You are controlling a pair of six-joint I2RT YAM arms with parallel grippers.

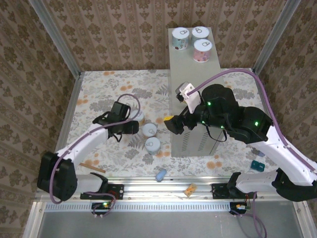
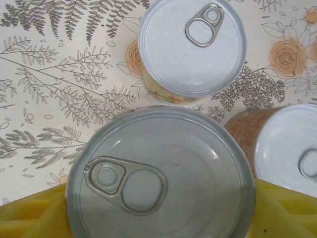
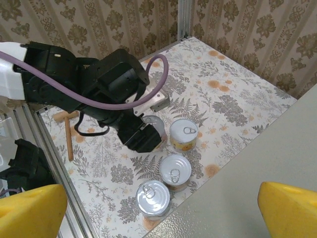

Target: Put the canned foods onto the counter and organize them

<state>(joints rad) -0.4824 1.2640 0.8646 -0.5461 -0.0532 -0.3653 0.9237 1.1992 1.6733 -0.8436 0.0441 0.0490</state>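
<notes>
1. Fern-and-flower floor [image 1: 124,84] inside wallpapered walls carries the counter [image 1: 194,74], a tall grey box on the floor's right side.
2. Three cans [image 1: 200,33] stand upright at the counter's far end. Its near end is bare.
3. Four more are just left of the counter's near half: three loose cans [image 3: 175,171] on the floor and, farthest from the counter, the gripped can [image 2: 161,178].
4. The left gripper [image 1: 128,124] is set over that can from above. Its yellow pads [image 2: 29,218] sit against the can's wall on opposite sides, so I read it as clamped on the can. The can's base looks to be off the floor.
5. The right gripper [image 1: 173,123] hangs over the counter's near left edge, fingers [image 3: 29,208] spread wide and holding nothing.
6. Deciding relation: the can's long axis is vertical, in line with the grasp. The counter's top lies to the left gripper's right and well above the floor. The move probably calls for a straight lift before any travel toward the counter, passing over the loose cans between. The left arm is the nearer one, and the right gripper sits across the likely path to the counter's near end.
</notes>
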